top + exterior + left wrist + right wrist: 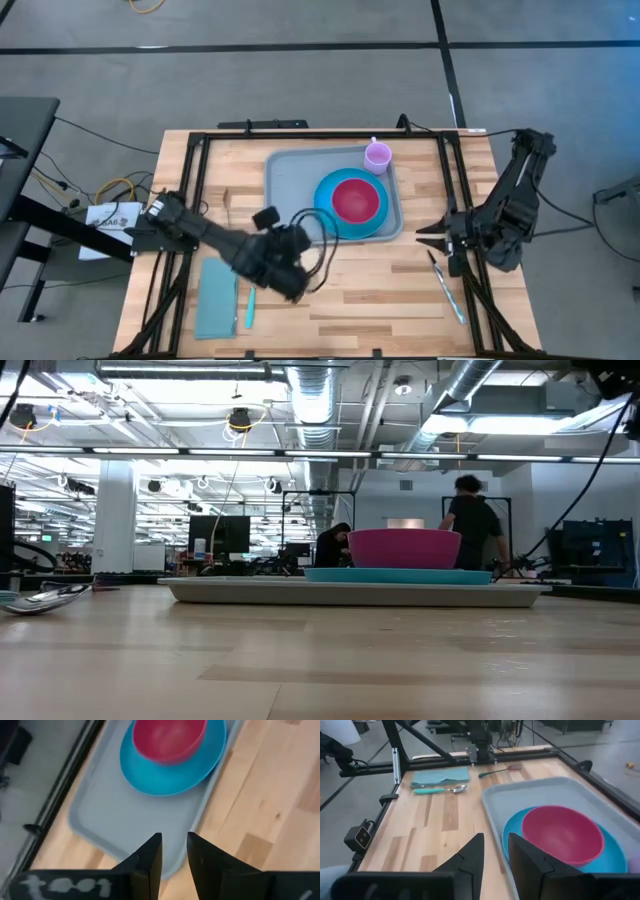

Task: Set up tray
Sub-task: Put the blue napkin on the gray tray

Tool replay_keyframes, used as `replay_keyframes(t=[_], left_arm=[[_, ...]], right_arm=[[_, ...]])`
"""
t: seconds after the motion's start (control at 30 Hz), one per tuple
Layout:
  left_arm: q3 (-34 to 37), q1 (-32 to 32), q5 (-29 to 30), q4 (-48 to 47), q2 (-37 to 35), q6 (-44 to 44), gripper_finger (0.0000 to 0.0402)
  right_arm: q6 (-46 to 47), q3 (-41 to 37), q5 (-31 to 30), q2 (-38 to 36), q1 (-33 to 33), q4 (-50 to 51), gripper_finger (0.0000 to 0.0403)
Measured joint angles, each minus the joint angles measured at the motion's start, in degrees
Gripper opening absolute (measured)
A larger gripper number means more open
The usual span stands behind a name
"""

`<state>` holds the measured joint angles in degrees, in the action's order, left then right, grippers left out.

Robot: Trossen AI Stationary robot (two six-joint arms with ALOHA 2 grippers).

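The grey-blue tray [290, 180] lies flat on the wooden table, toward its far side. On the tray rests a bright-blue plate [325, 205] with a pink bowl [356, 198] in it, and a purple cup [377, 155] stands at the tray's far right corner. My left gripper [174, 845] hovers open over the tray's near left corner [165, 865], holding nothing; its arm [240, 250] reaches in from the left. My right gripper [495, 850] is open and bare, raised at the tray's right side [425, 233].
A folded teal napkin [217, 298] and a teal-handled spoon [250, 308] lie near the table's front left. Another utensil [447, 285] lies at the front right, below my right gripper. Black frame rails [190, 200] line the table's edges. People stand in the room beyond.
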<state>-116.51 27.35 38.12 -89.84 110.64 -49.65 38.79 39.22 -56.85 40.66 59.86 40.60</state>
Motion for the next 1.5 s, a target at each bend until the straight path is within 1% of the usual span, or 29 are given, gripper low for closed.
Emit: replay_keyframes(t=[0.13,0.23,0.33,0.4,0.43,0.47,0.5,0.53,0.57,0.67,0.73,0.77,0.83,0.9,1.07,1.17,1.33,1.5], left_arm=[[11.11,3.15,-2.05,-0.07,-6.42,-9.69,0.008],[22.16,6.08,-1.02,-0.14,-13.64,-18.23,0.008],[34.58,8.59,2.26,-0.21,-22.66,-29.97,0.008],[42.88,9.64,2.85,-0.19,-28.23,-39.14,0.008],[46.78,10.02,1.76,0.52,-30.58,-44.06,0.008],[50.32,10.25,-0.56,2.05,-32.67,-48.45,0.008],[53.88,10.4,-4.03,4.12,-34.56,-51.67,0.008],[57.27,10.56,-8.05,6.46,-36.24,-52.92,0.008],[60.22,10.69,-12.5,9.32,-37.49,-52.62,0.008],[67.51,10.91,-24.24,18.31,-39.06,-44.88,0.008],[70.68,11.02,-28.35,22.44,-39.09,-40.84,0.008],[71.89,11.02,-29.34,23.8,-39.08,-39.94,0.008],[73.68,10.91,-29.8,26.04,-39.07,-39.08,0.008],[74.8,10.52,-28.88,28.25,-39.05,-37.95,0.008],[75.75,9.67,-25.54,29.01,-39.05,-35.76,0.008],[76.46,9.39,-25.12,29.49,-39.03,-33.24,0.008],[76.98,9.38,-25.62,29.53,-39.03,-22.09,0.008],[76.98,9.38,-25.44,30.6,-39.03,-15.44,0.008]], right_arm=[[4.93,-0.04,1.79,3.63,0.0,-0.2,0.0082],[7.81,-0.04,3.03,6.07,0.0,-0.85,0.0082],[9.74,-0.04,2.99,7.9,0.0,-1.73,0.0082],[9.83,-0.07,2.99,8.8,0.0,-3.47,0.0082],[9.83,-0.07,2.99,9.26,0.0,-4.29,0.0082],[9.82,-0.07,3.02,9.61,0.0,-4.84,0.0082],[9.81,-0.07,2.99,9.94,0.0,-5.48,0.0082],[9.82,-0.07,3.0,10.23,0.0,-5.96,0.0082],[9.83,-0.07,3.0,10.49,0.0,-6.18,0.0082],[9.81,-0.07,3.01,11.4,0.0,-6.93,0.0082],[10.4,-0.07,3.0,12.07,0.0,-7.04,0.0082],[10.94,-0.07,3.01,12.4,0.0,-7.03,0.0082],[12.1,-0.07,3.0,12.99,0.0,-7.04,0.0082],[12.41,-0.07,3.0,13.42,0.0,-7.04,0.0082],[12.49,-0.05,2.99,13.87,0.0,-7.27,0.0082],[12.86,-0.07,3.01,13.84,0.0,-7.28,0.0082],[12.85,-0.07,3.01,13.82,0.0,-7.28,0.0082],[12.83,-0.06,3.01,13.82,0.0,-7.28,0.0082]])
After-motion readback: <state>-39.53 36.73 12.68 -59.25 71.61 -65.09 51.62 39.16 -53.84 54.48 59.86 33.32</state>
